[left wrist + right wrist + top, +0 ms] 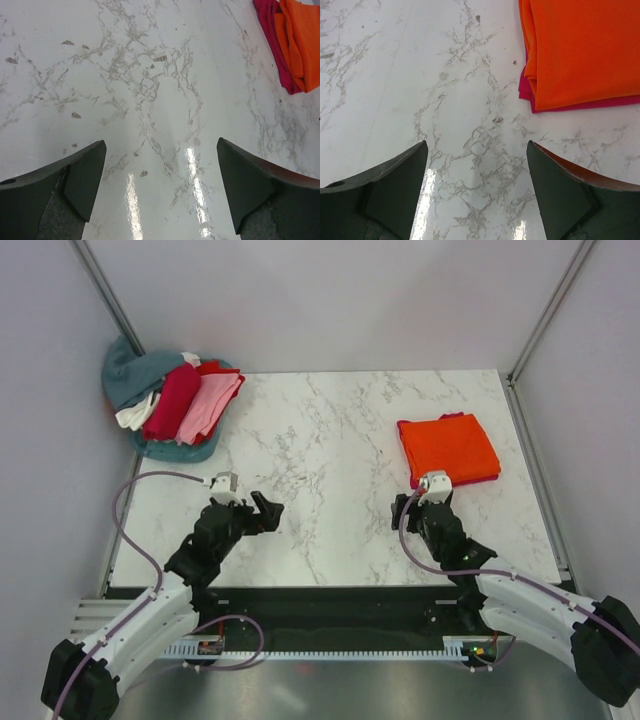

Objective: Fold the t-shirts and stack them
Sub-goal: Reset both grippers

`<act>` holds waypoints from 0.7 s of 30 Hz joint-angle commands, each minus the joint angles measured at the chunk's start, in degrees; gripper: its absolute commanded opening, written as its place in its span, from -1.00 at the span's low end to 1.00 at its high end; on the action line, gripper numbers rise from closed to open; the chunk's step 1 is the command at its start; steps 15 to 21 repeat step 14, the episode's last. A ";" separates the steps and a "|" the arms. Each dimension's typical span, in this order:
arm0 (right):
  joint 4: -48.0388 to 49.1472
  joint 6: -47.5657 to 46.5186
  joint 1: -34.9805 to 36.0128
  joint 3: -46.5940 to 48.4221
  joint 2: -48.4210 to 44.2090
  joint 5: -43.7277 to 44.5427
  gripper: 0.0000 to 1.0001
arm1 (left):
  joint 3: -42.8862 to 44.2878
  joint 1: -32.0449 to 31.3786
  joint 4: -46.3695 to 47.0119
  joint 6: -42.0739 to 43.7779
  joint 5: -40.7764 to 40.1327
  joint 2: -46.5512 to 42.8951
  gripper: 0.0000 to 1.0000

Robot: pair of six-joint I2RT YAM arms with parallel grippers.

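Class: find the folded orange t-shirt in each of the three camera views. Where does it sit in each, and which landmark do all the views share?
Top external: orange t-shirt right of centre.
Left wrist: orange t-shirt in the top right corner, cut by the edge.
Right wrist: orange t-shirt fills the upper right.
Shared landmark: the crimson-pink shirt peeking out beneath it.
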 commanded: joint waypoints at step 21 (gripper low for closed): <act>7.96 3.99 0.02 1.47 4.55 -4.11 0.74 | -2.66 0.23 6.47 -0.04 -1.26 -1.55 0.94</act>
